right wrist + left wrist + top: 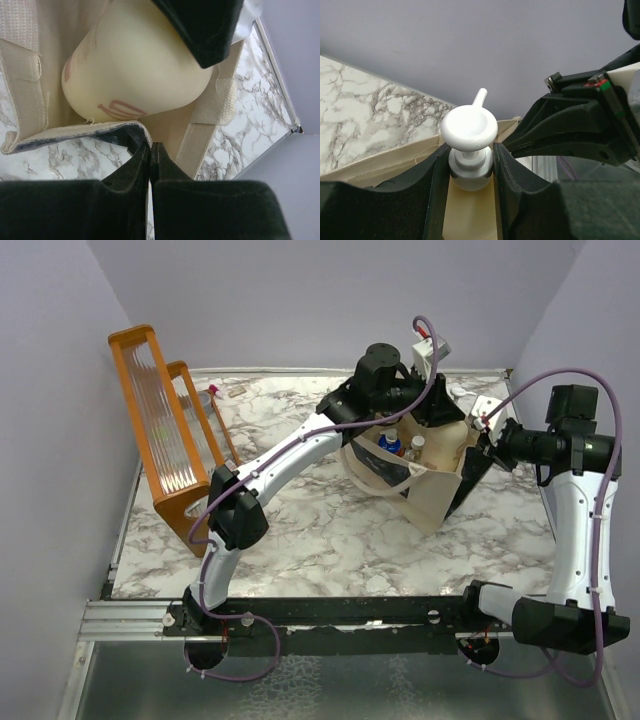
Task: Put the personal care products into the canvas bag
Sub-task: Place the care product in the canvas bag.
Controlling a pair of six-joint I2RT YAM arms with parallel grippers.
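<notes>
The canvas bag (430, 490) stands open at mid-table, and a blue cap (390, 443) and a cream cap (417, 443) show inside it. My left gripper (468, 162) is shut on the neck of the beige pump bottle (468, 127), holding it upright over the bag's mouth. In the right wrist view the bottle's body (135, 65) hangs above the bag's inside. My right gripper (151, 146) is shut on the bag's rim (75, 131) at its right side (478, 445). The bag's bottom is hidden.
An orange wooden rack (165, 430) stands at the far left of the marble table (320, 540). A small clear item (212, 392) lies behind it. The bag's loop handle (215, 100) hangs at its front left side. Walls close in the back and the sides.
</notes>
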